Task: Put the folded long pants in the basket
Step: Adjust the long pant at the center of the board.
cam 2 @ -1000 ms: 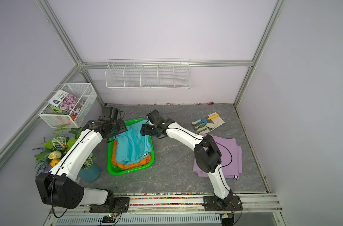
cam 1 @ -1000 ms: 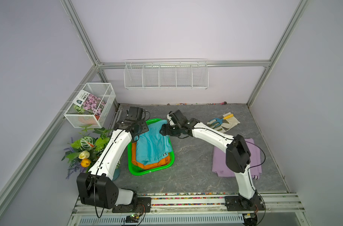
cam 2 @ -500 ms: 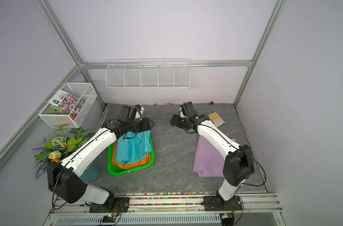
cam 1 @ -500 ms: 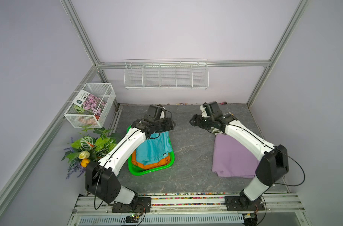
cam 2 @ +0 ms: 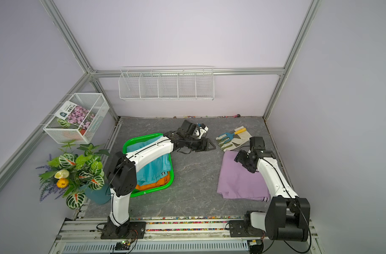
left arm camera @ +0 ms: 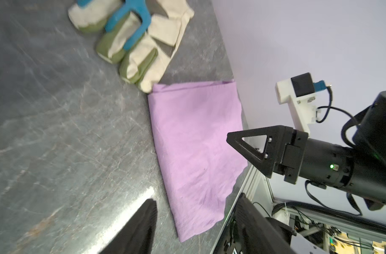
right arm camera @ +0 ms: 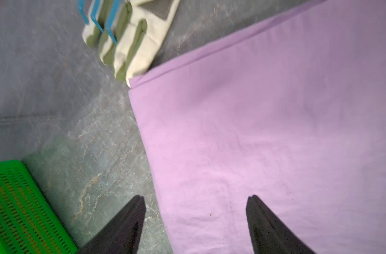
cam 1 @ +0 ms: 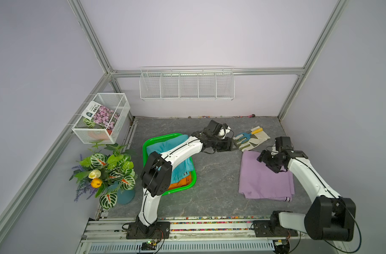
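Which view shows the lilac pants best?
A top view: the lilac pants show nearly whole, striped cuff included. Left wrist hides one edge behind the right gripper; right wrist crops them.

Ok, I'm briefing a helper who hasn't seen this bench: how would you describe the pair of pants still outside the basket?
On the grey marbled tabletop, look to the robot's right side, next to the pale work gloves. The lilac folded pants lie flat there, a striped cuff at one corner; the teal pants and orange pants sit in the green basket.
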You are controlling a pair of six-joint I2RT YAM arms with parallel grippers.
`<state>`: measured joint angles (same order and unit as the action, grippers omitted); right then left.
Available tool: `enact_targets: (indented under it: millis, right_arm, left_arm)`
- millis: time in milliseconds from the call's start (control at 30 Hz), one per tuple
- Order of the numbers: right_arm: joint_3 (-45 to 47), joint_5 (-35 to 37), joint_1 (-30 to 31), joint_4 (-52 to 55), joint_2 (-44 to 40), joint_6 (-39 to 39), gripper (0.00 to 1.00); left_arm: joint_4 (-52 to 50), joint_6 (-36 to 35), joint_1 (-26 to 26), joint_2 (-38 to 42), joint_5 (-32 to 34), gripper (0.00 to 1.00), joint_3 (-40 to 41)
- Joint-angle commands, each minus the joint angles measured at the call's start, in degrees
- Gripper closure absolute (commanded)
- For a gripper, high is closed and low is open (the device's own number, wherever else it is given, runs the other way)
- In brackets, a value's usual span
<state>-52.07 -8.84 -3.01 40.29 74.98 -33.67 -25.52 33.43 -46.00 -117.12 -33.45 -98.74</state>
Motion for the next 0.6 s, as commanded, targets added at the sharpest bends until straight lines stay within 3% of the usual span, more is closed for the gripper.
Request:
enact_targets:
  millis: [0, 200, 567]
  right_arm:
    - [3.58, -2.93, 0.15, -0.97, 2.29, 0.33, 0.26]
    - [7.85, -4.11, 1.66, -6.63, 6.44, -2.18, 0.29]
    - [5.06, -4.88, 19.61, -15.82, 19.57, -10.80, 0.29]
  left_arm:
    - [-0.06, -0.41, -0.59, -0.09, -2.59, 0.37, 0.95]
    - [-1.13, -2.43, -0.67, 3.78, 1.25, 0.36, 7.32]
    - [-2.58, -3.81, -0.27, 7.70, 7.08, 0.35, 12.38]
